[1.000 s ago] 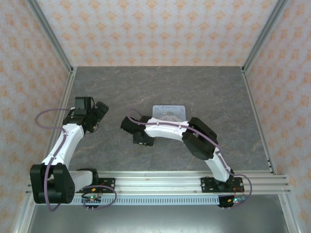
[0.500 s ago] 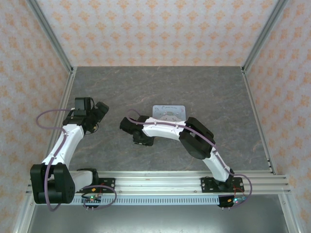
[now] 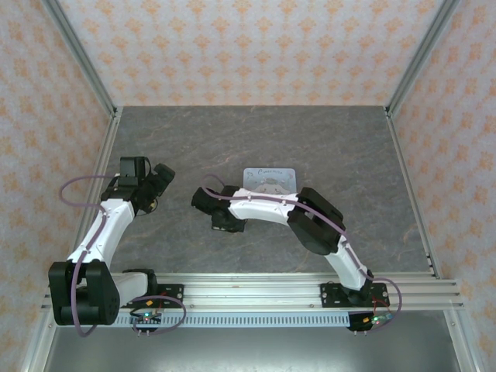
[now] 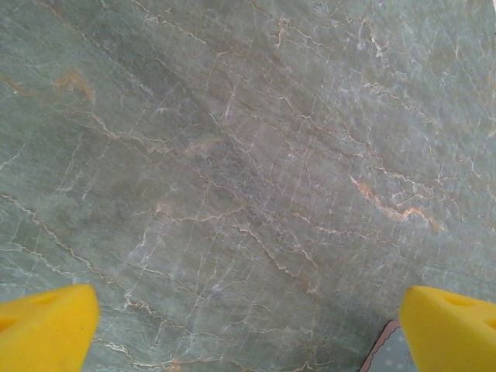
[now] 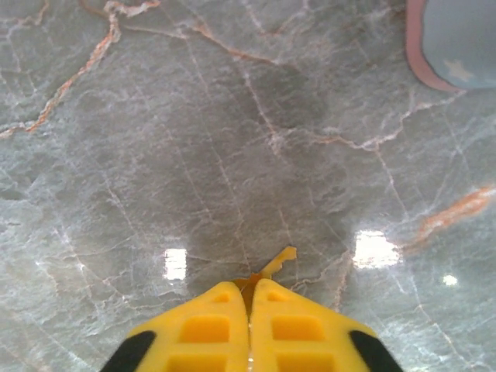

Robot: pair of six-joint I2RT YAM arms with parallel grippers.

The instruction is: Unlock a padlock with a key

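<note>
At 6 o'clock in the overhead view the metal rail (image 3: 256,293) carries both arm bases. From its left end the left arm (image 3: 101,229) rises toward 11 o'clock, and the left gripper (image 3: 159,180) hangs over the grey marbled table (image 3: 256,132) near its 9 o'clock edge. In its wrist view the two yellow fingertips (image 4: 46,329) sit far apart at 7 and 5 o'clock with nothing between them but bare stone, so it stands wide open. A pale pink-edged corner (image 4: 385,353) peeks in just beside the 5 o'clock tip, and I cannot tell what it belongs to. From the rail's right end the right arm (image 3: 310,221) folds back toward 9 o'clock, and the right gripper (image 3: 221,219) points down near the table's middle. In its own wrist view the yellow fingers (image 5: 209,325) are pressed together at 6 o'clock and pinch the key (image 5: 279,262), a thin tan-golden sliver that sticks out from between the tips toward 1 o'clock, low over the stone. Beyond that gripper, at about 2 o'clock from it and near but apart, lies the pale printed tin (image 3: 270,178), flat on the table. Farther off, patterned orange walls (image 3: 248,46) close the scene at 12 o'clock.
</note>
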